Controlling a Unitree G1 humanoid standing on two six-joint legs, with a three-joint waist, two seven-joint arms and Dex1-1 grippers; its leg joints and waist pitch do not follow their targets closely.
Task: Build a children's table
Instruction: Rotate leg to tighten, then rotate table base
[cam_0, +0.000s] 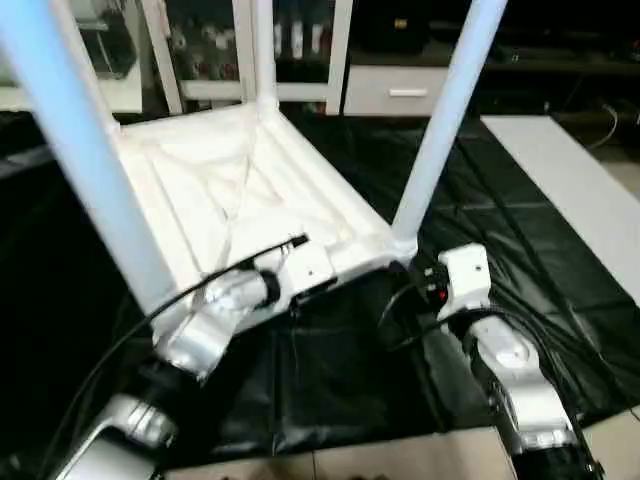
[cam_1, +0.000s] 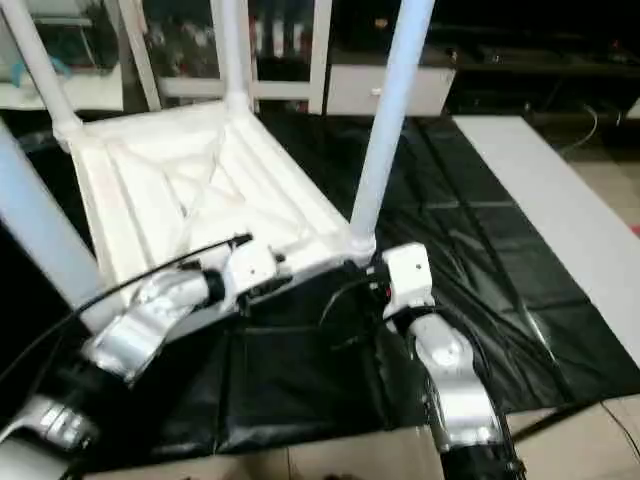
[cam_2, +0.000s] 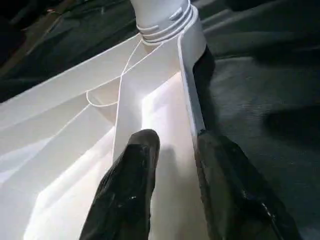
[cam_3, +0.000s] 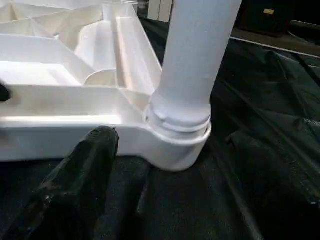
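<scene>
The children's table lies upside down on a black sheet, its ribbed underside (cam_0: 250, 190) facing up. Legs stand upright in its corner sockets: one at the near left (cam_0: 80, 150), one at the near right (cam_0: 440, 120), one at each far corner (cam_0: 262, 50). My left gripper (cam_2: 175, 140) is open and straddles the top's near rim (cam_2: 192, 100), one finger (cam_2: 135, 165) inside and the other (cam_2: 225, 175) outside against the wall. My right gripper (cam_0: 420, 275) is open just in front of the near right corner socket (cam_3: 180, 145), with one finger (cam_3: 95, 150) beside it, holding nothing.
The black sheet (cam_0: 540, 230) covers the work table around the children's table. A long white board (cam_0: 570, 180) lies on the work table to the right. Shelves and a white drawer unit (cam_0: 390, 90) stand along the back. Light floor (cam_0: 400, 455) shows near my feet.
</scene>
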